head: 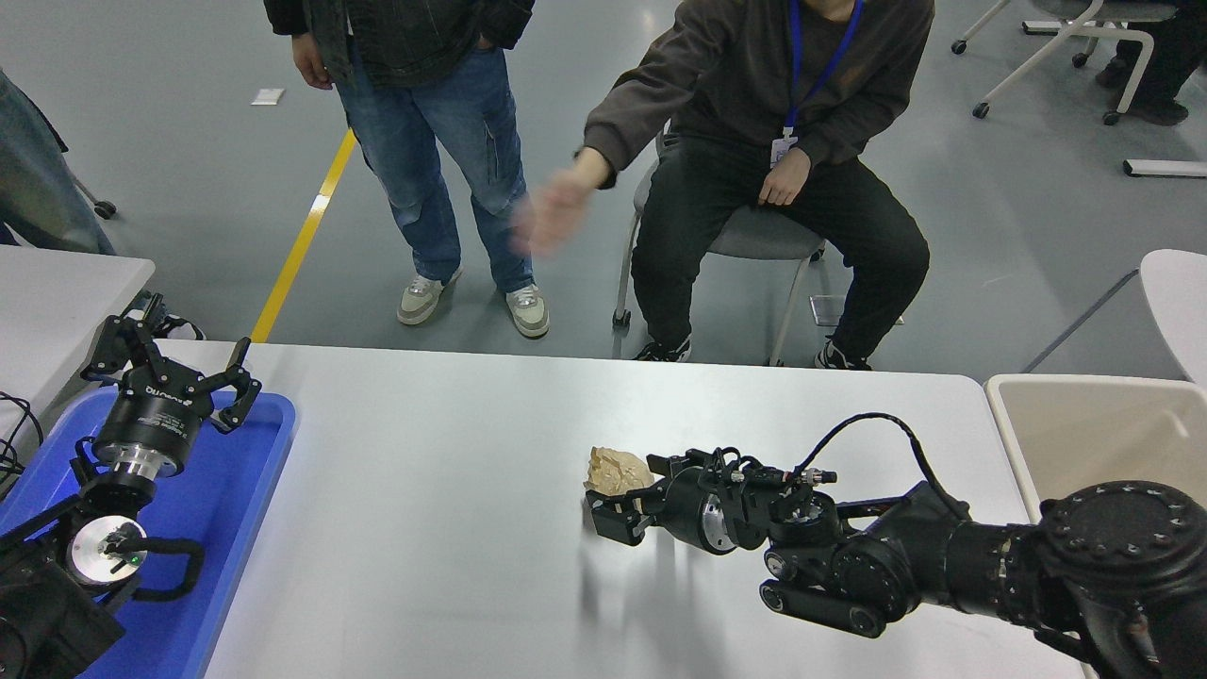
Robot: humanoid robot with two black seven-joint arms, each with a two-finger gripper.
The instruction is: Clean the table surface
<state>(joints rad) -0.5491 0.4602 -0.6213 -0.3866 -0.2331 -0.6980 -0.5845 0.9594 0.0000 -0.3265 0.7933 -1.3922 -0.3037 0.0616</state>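
The table surface (424, 490) is a wide white-grey top. A crumpled brown paper ball (615, 467) lies on it right of the middle. My right gripper (630, 490) comes in low from the right. It is open, with one finger in front of the ball and the other behind its right side. The ball's right part is hidden by the gripper. My left gripper (174, 370) is parked open above the blue tray (240, 490) at the lower left.
A beige bin (1084, 434) stands off the table's right end. A smaller white table (57, 292) is at the far left. A person stands at the far side. A seated person stretches a hand (549, 215) out above the far edge.
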